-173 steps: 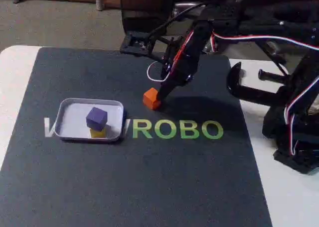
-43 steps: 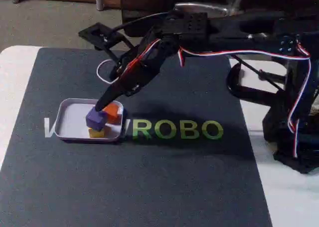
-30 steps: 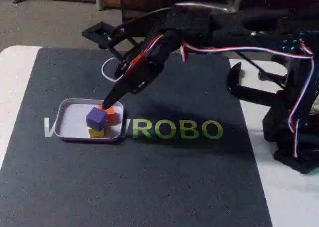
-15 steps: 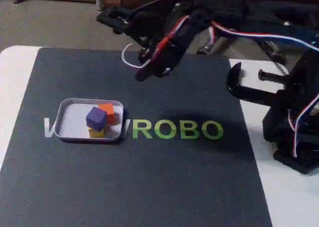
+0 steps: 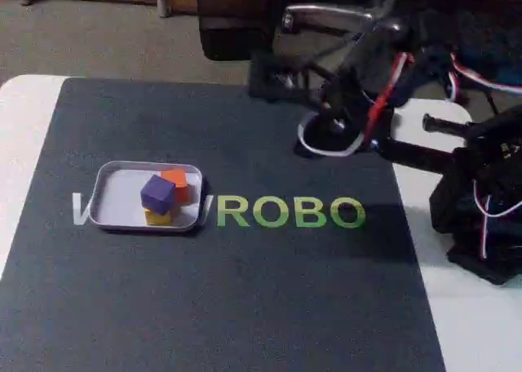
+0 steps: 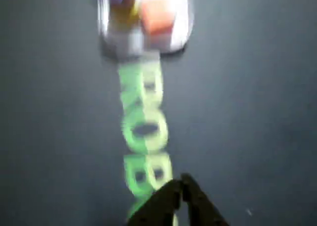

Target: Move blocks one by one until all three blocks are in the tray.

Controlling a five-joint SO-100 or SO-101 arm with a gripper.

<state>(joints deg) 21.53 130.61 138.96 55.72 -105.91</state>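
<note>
Now arm folded back, end effector (image 6: 182, 184) closed, above mat (image 5: 245, 290).

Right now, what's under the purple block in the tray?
The purple block rests on the yellow block, whose top is hidden, with the orange block close behind, all inside the tray.

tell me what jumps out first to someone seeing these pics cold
The white tray at the left of the dark mat in the fixed view draws the eye: the purple block sits on the yellow block, with the orange block beside them. Next come the green letters printed across the mat. The black arm is folded back at the upper right, and the wrist view shows its pincer with tips together and nothing in them.
</note>
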